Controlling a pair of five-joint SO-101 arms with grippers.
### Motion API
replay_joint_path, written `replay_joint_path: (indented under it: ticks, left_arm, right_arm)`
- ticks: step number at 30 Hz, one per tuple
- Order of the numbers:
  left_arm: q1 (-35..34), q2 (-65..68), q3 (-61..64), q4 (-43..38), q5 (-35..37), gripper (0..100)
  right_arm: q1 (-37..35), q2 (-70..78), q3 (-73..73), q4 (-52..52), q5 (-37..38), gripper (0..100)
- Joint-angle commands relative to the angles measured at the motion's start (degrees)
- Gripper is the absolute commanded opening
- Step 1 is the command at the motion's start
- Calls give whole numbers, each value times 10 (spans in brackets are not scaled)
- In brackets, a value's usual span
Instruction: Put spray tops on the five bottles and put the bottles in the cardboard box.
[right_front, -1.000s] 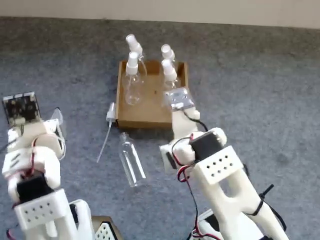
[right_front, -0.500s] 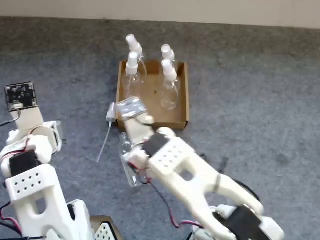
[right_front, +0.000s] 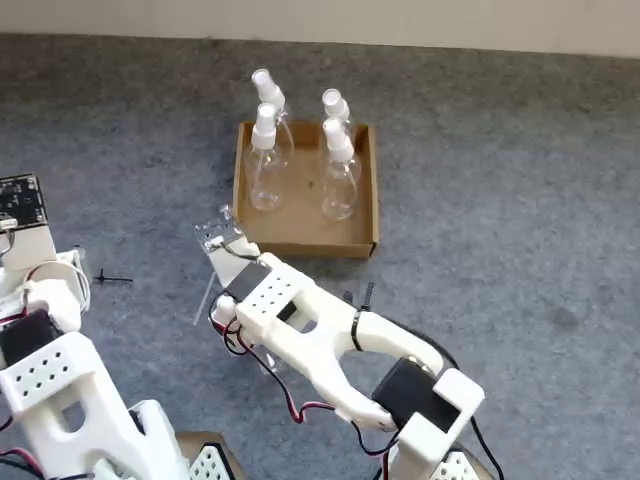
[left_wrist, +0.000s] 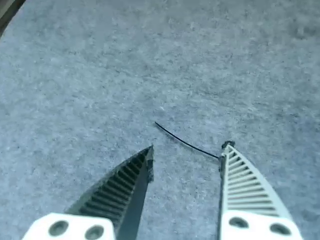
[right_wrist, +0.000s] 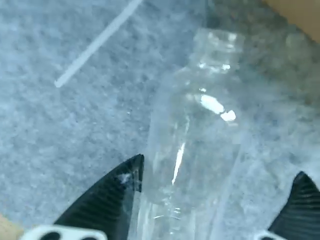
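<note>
Several clear bottles with white spray tops (right_front: 265, 125) stand in and at the far side of the cardboard box (right_front: 305, 235). One uncapped clear bottle (right_wrist: 195, 145) lies on the carpet between the fingers of my open right gripper (right_wrist: 218, 170), neck towards the box. In the high view the right arm (right_front: 300, 330) covers that bottle. A loose spray top lies just beside the arm, its white dip tube (right_wrist: 97, 42) (right_front: 205, 295) stretched on the carpet. My left gripper (left_wrist: 185, 155) hangs open over bare carpet at the far left, holding nothing.
A black cable tie (left_wrist: 187, 142) (right_front: 115, 278) lies just in front of the left gripper's fingertips. Another black tie (right_front: 365, 295) sits on the right arm. Grey carpet spreads around the box, with free room to its right.
The right arm swung from the box's right front corner leftward and down over the lying bottle. The left arm drew back toward the left edge.
</note>
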Motion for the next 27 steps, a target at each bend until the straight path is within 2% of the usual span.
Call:
replay_joint_path:
  ticks: [1,3,4,6,11,13,15,17,21,24,27]
  left_arm:
    - [-5,-4,3,-24,-5,204]
    - [1,-4,2,-21,-5,204]
    - [5,-4,2,-21,-5,204]
    - [13,-4,2,-21,-5,204]
    - [65,1,0,-20,-5,204]
    - [102,1,-1,-3,-4,204]
    - [142,2,-28,47,-2,204]
    - [180,2,-69,111,-2,204]
    - [233,3,-150,193,-1,204]
    - [262,29,-192,223,-1,204]
    - [285,116,-229,233,0,204]
  right_arm:
    - [8,-8,-18,-2,-32,171]
    - [18,-9,-13,-2,-4,33]
    - [26,-9,-11,-2,18,0]
    - [41,-9,-12,33,55,24]
    - [106,-27,-62,250,170,4]
    - [155,-53,-99,317,212,4]
    - [218,-89,-132,360,229,4]
    - [294,-138,-155,371,253,4]
    - [436,-233,-171,366,353,4]
    - [534,-266,-153,308,393,4]
    - [604,-244,-99,225,407,4]
